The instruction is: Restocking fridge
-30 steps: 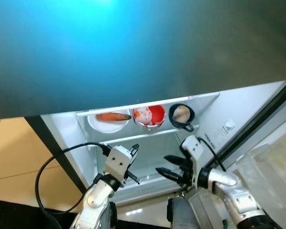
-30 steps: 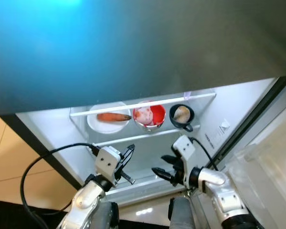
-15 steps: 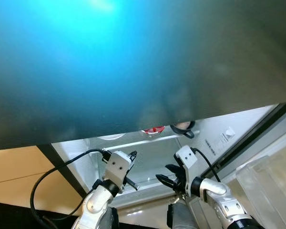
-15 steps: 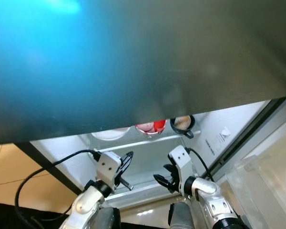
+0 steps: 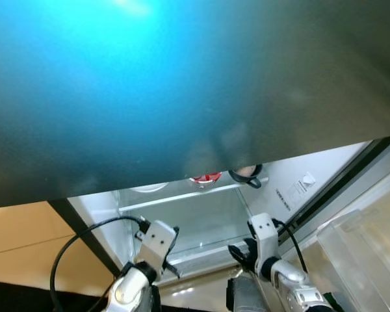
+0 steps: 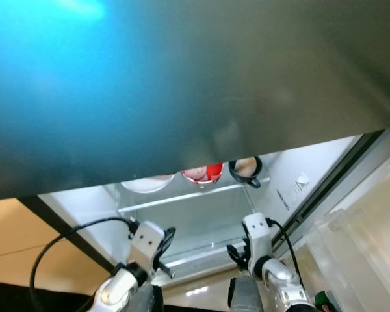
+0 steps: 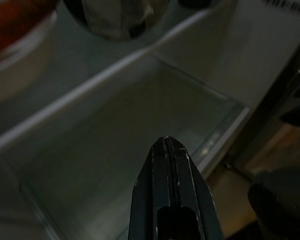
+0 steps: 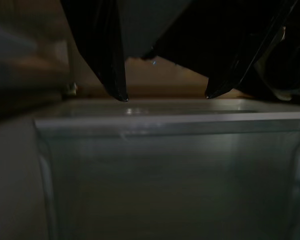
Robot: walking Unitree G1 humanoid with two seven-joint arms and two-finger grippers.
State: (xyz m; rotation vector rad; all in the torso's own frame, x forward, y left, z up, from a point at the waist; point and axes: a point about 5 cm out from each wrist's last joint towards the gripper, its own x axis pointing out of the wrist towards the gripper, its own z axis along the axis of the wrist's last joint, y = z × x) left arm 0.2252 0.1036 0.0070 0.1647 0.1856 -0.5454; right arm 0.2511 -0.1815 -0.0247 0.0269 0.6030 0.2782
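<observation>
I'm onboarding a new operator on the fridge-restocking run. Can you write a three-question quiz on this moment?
1. True or false: the left claw has its two black fingers pressed together.
2. Multiple choice: what sits furthest toward the robot's right on the upper fridge shelf? A) white bowl B) red cup C) black mug with a handle
3. Fill in: the right claw is ____, with nothing between its fingertips, at the front edge of the lower fridge shelf.

Key
1. True; the left wrist view shows the fingers meeting at one tip.
2. C
3. open
</observation>
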